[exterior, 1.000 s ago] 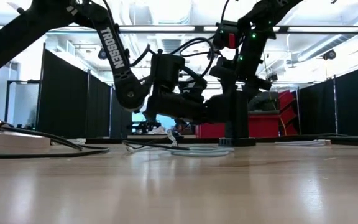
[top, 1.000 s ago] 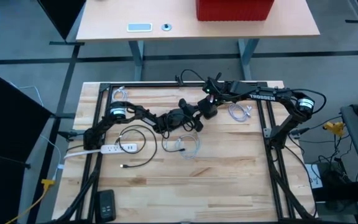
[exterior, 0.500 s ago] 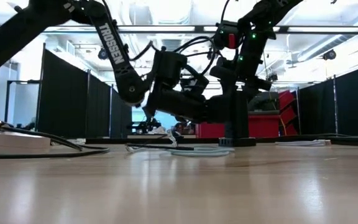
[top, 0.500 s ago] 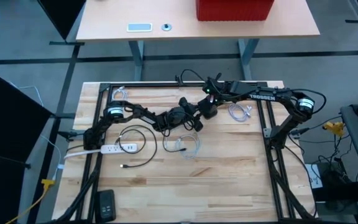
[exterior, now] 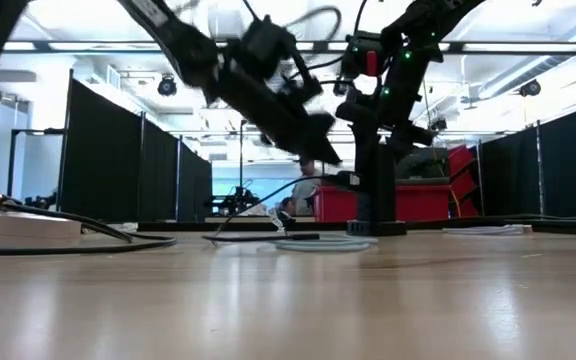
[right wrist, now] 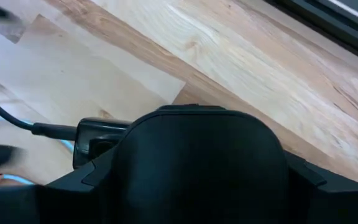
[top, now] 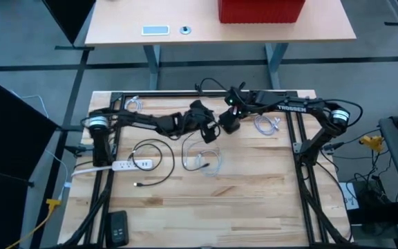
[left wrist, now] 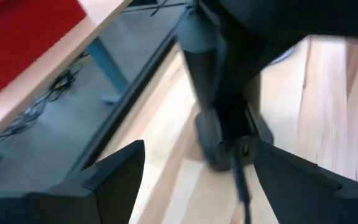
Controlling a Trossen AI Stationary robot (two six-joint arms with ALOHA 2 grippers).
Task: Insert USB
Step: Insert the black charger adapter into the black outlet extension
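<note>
A black block-shaped device point(right wrist: 197, 149) sits between the fingers of my right gripper point(top: 229, 124) near the table's far middle. A black USB plug point(right wrist: 101, 140) sticks into its side, and the black cable point(exterior: 268, 200) sags from there down onto the table. My left gripper point(left wrist: 197, 149) is open and hangs raised just left of the device, with nothing between its fingers. The left wrist view looks at the plug point(left wrist: 238, 152) from a short way off. In the low view the left gripper point(exterior: 313, 135) is blurred, above the cable. My right gripper holds the black device between its two fingers, which come at it from above on a slant. Its body point(right wrist: 197, 124) fills the space between the fingers, which hide where they touch it. Its lower end point(exterior: 378, 228) is down at the table top and it stands upright.
A coiled white cable point(top: 206, 160) lies in front of the grippers and another point(top: 267, 124) to their right. A black cable loop point(top: 147, 155) and a white power strip point(top: 126, 164) lie at the left. A black device point(top: 118, 227) lies near the front left corner.
My left gripper has come off the USB plug, risen and drawn back toward the table's left, tipping down from near level. The plug stays in the black device. The cable now hangs free from it to the table.
</note>
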